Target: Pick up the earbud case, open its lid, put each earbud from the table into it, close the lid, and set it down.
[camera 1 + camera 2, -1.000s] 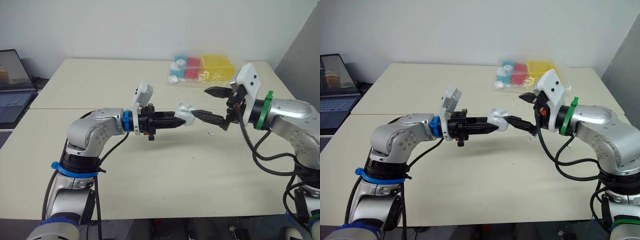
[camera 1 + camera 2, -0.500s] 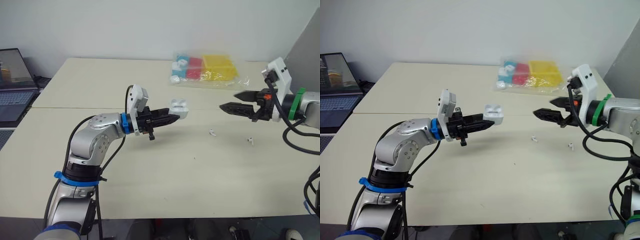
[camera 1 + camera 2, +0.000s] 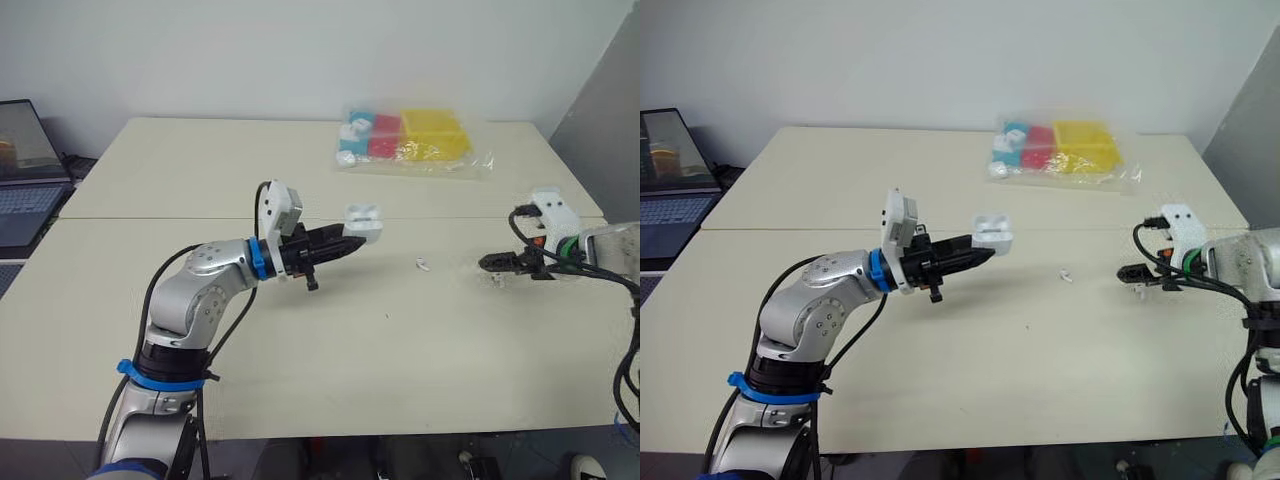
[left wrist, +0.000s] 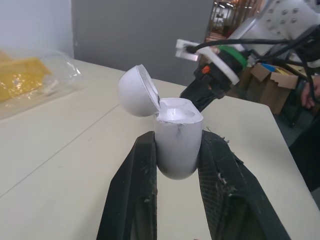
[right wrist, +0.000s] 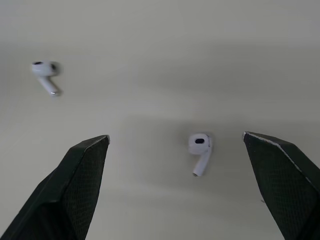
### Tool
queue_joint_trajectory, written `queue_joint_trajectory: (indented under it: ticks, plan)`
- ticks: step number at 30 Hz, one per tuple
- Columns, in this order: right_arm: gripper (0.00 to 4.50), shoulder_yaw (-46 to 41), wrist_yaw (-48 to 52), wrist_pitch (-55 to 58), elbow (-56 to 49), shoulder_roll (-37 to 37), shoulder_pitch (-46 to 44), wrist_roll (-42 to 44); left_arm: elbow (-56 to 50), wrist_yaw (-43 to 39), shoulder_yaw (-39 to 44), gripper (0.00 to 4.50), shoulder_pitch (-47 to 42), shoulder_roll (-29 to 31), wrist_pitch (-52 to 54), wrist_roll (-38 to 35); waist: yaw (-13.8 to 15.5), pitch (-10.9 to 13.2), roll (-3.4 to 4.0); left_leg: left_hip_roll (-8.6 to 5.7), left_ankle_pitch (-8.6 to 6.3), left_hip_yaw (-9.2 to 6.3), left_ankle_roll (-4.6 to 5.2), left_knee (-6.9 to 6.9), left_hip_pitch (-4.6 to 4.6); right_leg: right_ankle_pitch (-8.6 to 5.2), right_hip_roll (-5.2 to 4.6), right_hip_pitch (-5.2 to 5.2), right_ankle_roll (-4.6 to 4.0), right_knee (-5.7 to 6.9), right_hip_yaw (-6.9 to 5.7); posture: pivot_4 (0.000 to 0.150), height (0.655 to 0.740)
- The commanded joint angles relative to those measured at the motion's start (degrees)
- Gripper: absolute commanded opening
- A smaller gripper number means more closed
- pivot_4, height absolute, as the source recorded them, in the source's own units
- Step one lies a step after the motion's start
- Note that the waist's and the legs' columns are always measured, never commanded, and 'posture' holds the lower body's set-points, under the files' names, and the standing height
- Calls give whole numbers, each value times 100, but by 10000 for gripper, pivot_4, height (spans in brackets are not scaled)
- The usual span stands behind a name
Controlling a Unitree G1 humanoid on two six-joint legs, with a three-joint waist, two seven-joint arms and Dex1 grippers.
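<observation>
One earbud case (image 3: pixel 363 222), white and glossy with its domed lid hinged open (faint dark scuffs on its front), is pinched in the left gripper (image 3: pixel 352 240) mid-frame, above the table (image 3: pixel 300 380). Two white earbuds lie centre-right. The near earbud (image 5: pixel 200 150) sits between the fingers of the right gripper (image 5: pixel 175 136), which is spread wide and empty. The other earbud (image 5: pixel 45 75) lies apart.

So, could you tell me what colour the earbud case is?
The earbud case is white, clearest in the left wrist view.

Laptop (image 3: pixel 22 170) cut by edge; right end effector (image 5: pixel 175 136) fingers (image 5: pixel 75 190) cropped at corners.
</observation>
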Motion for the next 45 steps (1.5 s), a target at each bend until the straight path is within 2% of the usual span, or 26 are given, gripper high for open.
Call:
queue_joint_trajectory:
  ticks: [1, 5, 8, 11, 14, 17, 23, 36, 40, 45]
  plan:
    - [44665, 1, 84, -441, 479, 31, -317, -342, -258, -33, 12, 7469, 28, 29, -148, -40, -2, 0, 0, 1, 0, 1, 0, -1, 1, 0, 2, -1, 0, 0, 0, 1500, 7400]
    - [44665, -174, 67, -481, 523, 190, -230, -441, -339, 58, 69, 7469, 95, 55, -88, -78, -3, 0, 0, 6, 0, -3, 0, -1, 1, 0, 6, -1, 0, 0, 1, 1500, 7400]
    - [44665, -194, 245, -1236, -323, 41, 468, -545, -466, 136, 104, 7469, 180, 70, -7, -136, 14, 0, 1, 6, 0, -12, 0, 0, -3, 0, 6, 2, 0, -2, 0, 1500, 7400]
    - [44665, -795, 23, -1563, -1320, 201, 1374, -487, -488, 259, 148, 7469, 205, 84, 10, -133, 40, 0, 1, 2, -1, -21, 0, -3, -9, -3, 4, 3, 5, -7, -8, 1500, 7400]
    - [44665, -1506, -469, -1795, -2257, 681, 2324, -536, -514, 396, 113, 7469, 209, 1, 38, -162, 38, 0, 0, 1, -1, -18, -1, -1, -8, -3, 1, 5, 6, -4, -5, 1500, 7400]
    - [44665, -1969, -853, -1794, -2692, 1176, 2742, -541, -511, 399, 61, 7469, 172, -27, 72, -202, 22, 0, 1, 0, 0, -16, -1, 1, -3, -4, 1, 5, 10, 3, -2, 1500, 7400]
    - [44665, -2186, -1094, -2380, -2542, 1743, 2789, -665, -215, 218, -39, 7469, -85, -74, -27, -124, -10, 1, 3, 7, 4, 2, 1, 4, 17, -2, 16, 8, 32, 6, 4, 1500, 7400]
    - [44665, -1704, -986, -3633, -1705, 1973, 3151, -1173, -239, 146, -23, 7469, -82, -19, 8, -149, -3, 1, 3, 11, 8, 19, 7, 1, 20, 5, 20, 12, 26, -6, 14, 1500, 7400]
    - [32201, -1626, -884, -3767, -1663, 1988, 3187, -1158, -271, 164, -2, 7469, -67, -7, 37, -160, -3, 1, 3, 12, 8, 23, 7, 2, 29, 4, 20, 15, 33, 0, 17, 1500, 7400]
    - [14098, -1582, -864, -3916, -1563, 2015, 3163, -1223, -288, 169, 12, 7469, -60, 3, 63, -177, -3, 1, 3, 15, 8, 24, 7, 1, 32, 3, 24, 16, 33, 1, 17, 1500, 7400]
